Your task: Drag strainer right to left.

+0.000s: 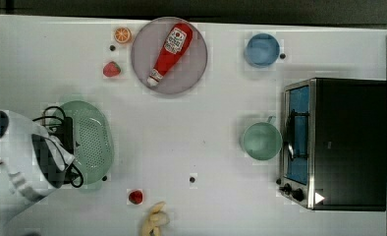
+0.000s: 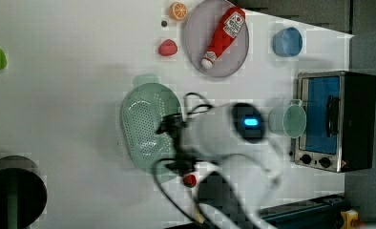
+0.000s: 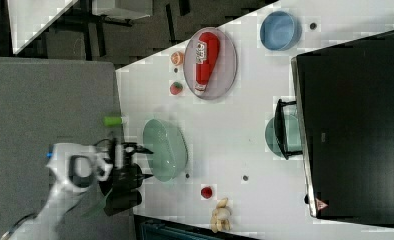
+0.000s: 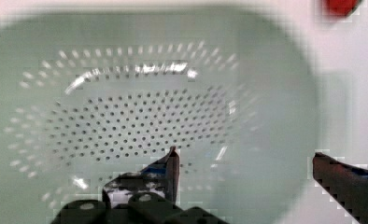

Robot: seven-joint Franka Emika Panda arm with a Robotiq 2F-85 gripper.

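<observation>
Currently gripper (image 4: pixel 245 161) has its jaws spread, hovering above the strainer (image 1: pixel 91 140), not yet around the rim. Strainer sits at the top view's left. Judging by this, clamp the rim firmly and pull low and flat so it slides without tipping. Counts: one strainer, one green cup (image 1: pixel 262 141), one blue bowl (image 1: pixel 262 49), one plate (image 1: pixel 196 69), one ketchup bottle (image 1: pixel 171 53)

Robot lab with a mock kitchen setup.
White tabletop (image 1: pixel 191 123) with toy food, plate (image 1: pixel 191 73), toaster oven (image 1: pixel 334 142) at the top view's right; arm (image 1: pixel 24 152) lower left.
</observation>
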